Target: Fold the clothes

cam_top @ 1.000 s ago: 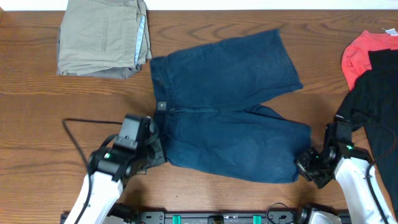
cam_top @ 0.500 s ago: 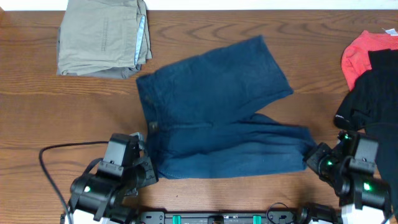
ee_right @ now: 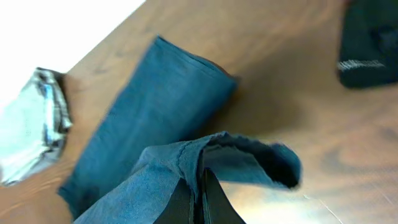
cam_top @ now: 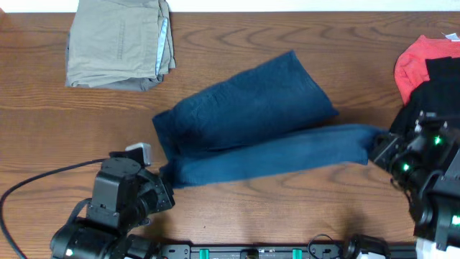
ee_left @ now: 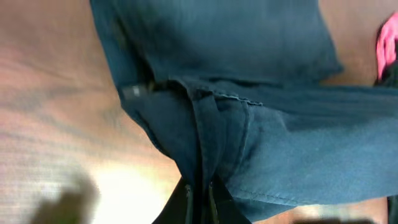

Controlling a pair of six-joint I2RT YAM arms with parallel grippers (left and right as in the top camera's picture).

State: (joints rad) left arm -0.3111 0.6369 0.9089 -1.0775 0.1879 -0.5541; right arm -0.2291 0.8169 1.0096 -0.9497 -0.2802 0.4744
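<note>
The dark navy shorts [cam_top: 244,108] lie across the middle of the table with the far leg flat. The near leg [cam_top: 287,155] is raised off the wood as a narrow band stretched between my two grippers. My left gripper [cam_top: 165,180] is shut on the waistband corner, and in the left wrist view the cloth [ee_left: 249,143] bunches into its pinched tips [ee_left: 200,194]. My right gripper [cam_top: 379,147] is shut on the hem of the near leg, and in the right wrist view the frayed hem [ee_right: 249,155] folds over the closed tips [ee_right: 200,186].
A folded khaki garment [cam_top: 118,43] lies at the far left. A red garment [cam_top: 417,65] and a black one [cam_top: 442,101] lie at the right edge, close to my right arm. A black cable [cam_top: 43,180] trails to the left of the left arm.
Both arms have risen with the near edge of the shorts. The near leg went from lying flat to a taut raised band, and the waistband end slid left.
</note>
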